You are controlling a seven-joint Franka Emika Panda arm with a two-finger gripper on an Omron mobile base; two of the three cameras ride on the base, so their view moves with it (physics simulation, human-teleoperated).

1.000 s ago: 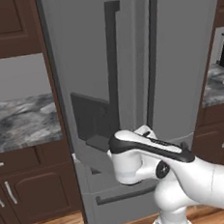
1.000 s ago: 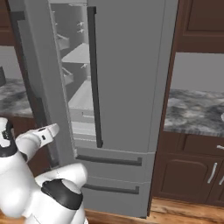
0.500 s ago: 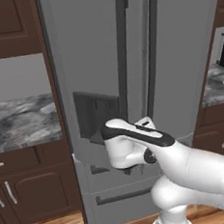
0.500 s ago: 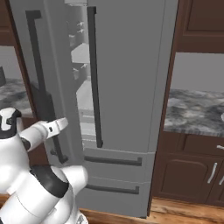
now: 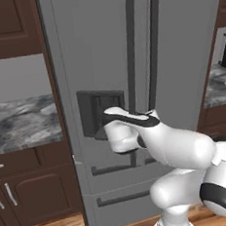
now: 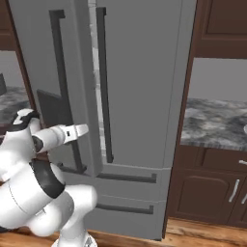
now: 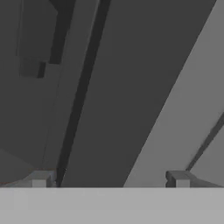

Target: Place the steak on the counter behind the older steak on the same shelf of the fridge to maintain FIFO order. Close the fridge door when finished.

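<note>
We press our empty, wide-open pincer (image 7: 109,181) against the tall grey fridge's left door (image 6: 46,72) directly ahead, judging the push shuts it.

Count, all placed relative to the fridge (image 5: 129,59): one fridge. Two upper doors. Two dark vertical handles (image 5: 131,49) on its front. One dispenser panel (image 5: 93,112), left door. Two drawers (image 6: 130,193) below the doors. Two stretches of counter (image 5: 18,124), one each side.
</note>
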